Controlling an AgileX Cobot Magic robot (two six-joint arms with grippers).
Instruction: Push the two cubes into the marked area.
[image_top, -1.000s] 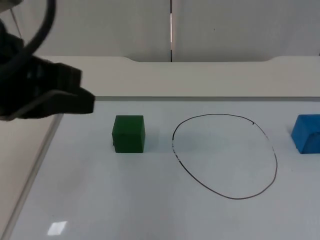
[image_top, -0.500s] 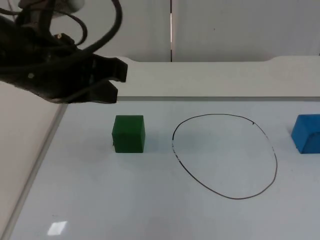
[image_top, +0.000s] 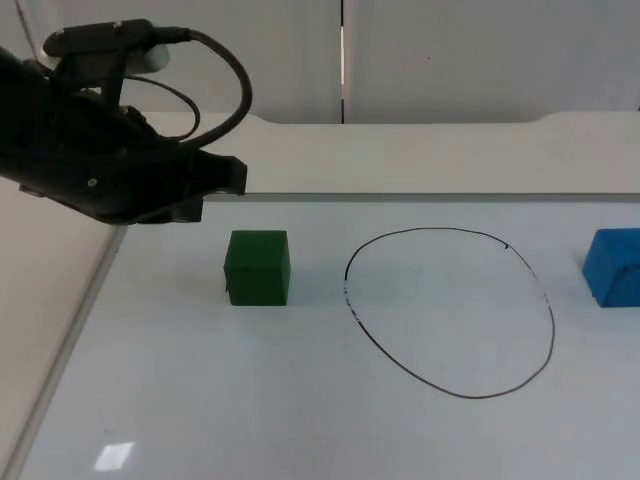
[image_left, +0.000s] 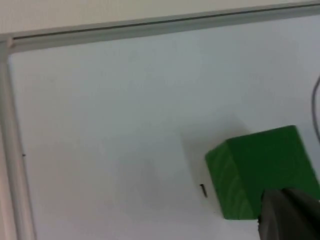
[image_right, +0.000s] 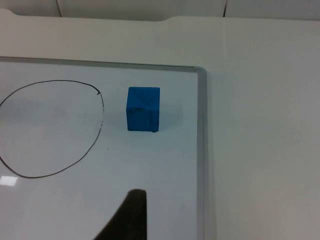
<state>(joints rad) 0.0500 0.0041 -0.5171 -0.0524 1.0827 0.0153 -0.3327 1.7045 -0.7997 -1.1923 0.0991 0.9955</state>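
Note:
A green cube (image_top: 258, 267) sits on the whiteboard, left of a hand-drawn black oval (image_top: 450, 311). A blue cube (image_top: 612, 266) rests at the board's right edge, outside the oval. My left gripper (image_top: 222, 180) hovers behind and left of the green cube, apart from it. In the left wrist view the green cube (image_left: 260, 175) lies close in front of the black fingertip (image_left: 290, 216). In the right wrist view the blue cube (image_right: 143, 108) stands between the oval (image_right: 50, 127) and the board's frame, well ahead of my right gripper (image_right: 127, 220).
The whiteboard's raised grey frame (image_top: 70, 330) runs along the left side, and the frame (image_right: 201, 150) also passes just beyond the blue cube. A grey partition wall (image_top: 450, 60) closes the back of the table.
My left arm has swung in from the left edge to behind the green cube, then drawn back slightly. Neither cube has moved.

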